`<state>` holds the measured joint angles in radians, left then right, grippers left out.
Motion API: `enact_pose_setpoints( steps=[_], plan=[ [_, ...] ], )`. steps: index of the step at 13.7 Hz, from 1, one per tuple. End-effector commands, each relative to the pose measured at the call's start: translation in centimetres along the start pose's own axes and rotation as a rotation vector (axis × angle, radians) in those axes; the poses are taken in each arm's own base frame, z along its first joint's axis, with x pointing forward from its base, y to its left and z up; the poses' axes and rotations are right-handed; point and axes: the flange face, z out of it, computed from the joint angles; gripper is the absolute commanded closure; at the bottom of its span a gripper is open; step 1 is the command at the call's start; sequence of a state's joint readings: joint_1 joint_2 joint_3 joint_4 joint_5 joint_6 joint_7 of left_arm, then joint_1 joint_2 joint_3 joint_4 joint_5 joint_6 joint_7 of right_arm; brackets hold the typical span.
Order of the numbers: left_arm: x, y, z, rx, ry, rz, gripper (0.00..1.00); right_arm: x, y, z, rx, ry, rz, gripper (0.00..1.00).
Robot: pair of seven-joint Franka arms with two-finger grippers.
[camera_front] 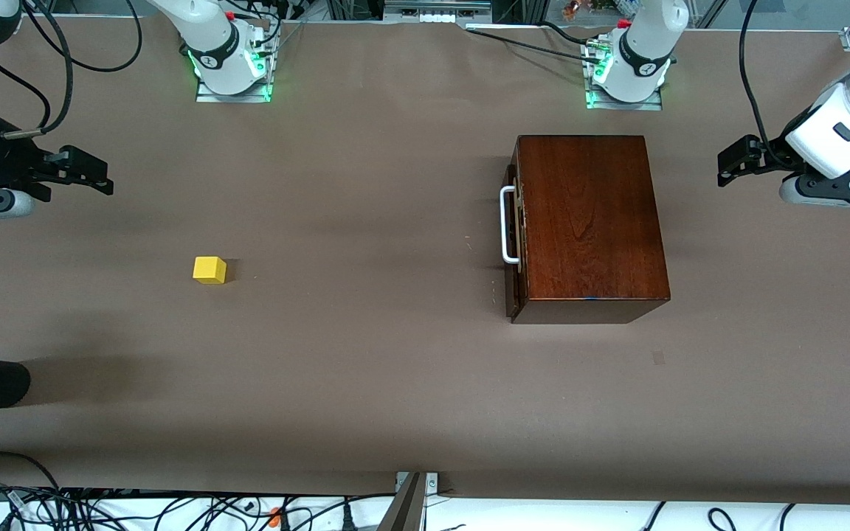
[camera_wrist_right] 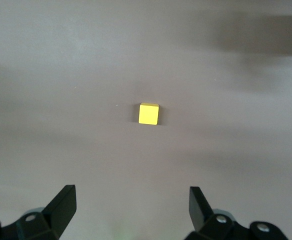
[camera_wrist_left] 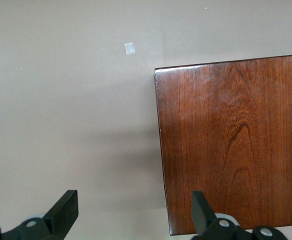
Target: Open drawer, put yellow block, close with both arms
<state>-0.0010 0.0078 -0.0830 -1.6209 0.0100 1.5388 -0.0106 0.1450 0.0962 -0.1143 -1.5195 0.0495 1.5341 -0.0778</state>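
From the front I see one yellow block [camera_front: 209, 270] nearest me on the brown surface [camera_front: 366, 354], toward the right arm's end; the drawer [camera_front: 515, 225] is shut (handle hidden from the left wrist view). One wooden box [camera_front: 589, 221]. Two tools: right tool [camera_front: 93, 177] and left tool [camera_front: 736, 164] hang spread, empty.

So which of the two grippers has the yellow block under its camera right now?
The right gripper, hanging open at its own end of the table, looks down on the yellow block. The left gripper, also open, sees only the wooden box.
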Motion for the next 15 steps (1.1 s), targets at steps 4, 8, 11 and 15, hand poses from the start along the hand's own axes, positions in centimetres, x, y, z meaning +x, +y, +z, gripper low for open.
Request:
enact_pose_setpoints(
  steps=[4,8,11,15],
  plan=[
    [1.8,3.5,3.1,-0.027,-0.097,0.063,0.0,0.2,-0.6,-0.5,-0.007,-0.005,-0.009,0.0],
    [3.0,10.1,7.2,-0.031,-0.168,0.174,0.0,0.2,-0.6,-0.5,-0.009,-0.005,-0.008,0.0],
    [3.4,15.2,8.8,-0.042,-0.155,0.24,0.0,0.2,-0.6,-0.5,-0.007,-0.005,-0.007,0.0],
    [3.1,23.9,11.5,-0.024,-0.129,0.174,0.0,0.2,-0.6,-0.5,-0.009,-0.005,-0.008,0.0]
  ],
)
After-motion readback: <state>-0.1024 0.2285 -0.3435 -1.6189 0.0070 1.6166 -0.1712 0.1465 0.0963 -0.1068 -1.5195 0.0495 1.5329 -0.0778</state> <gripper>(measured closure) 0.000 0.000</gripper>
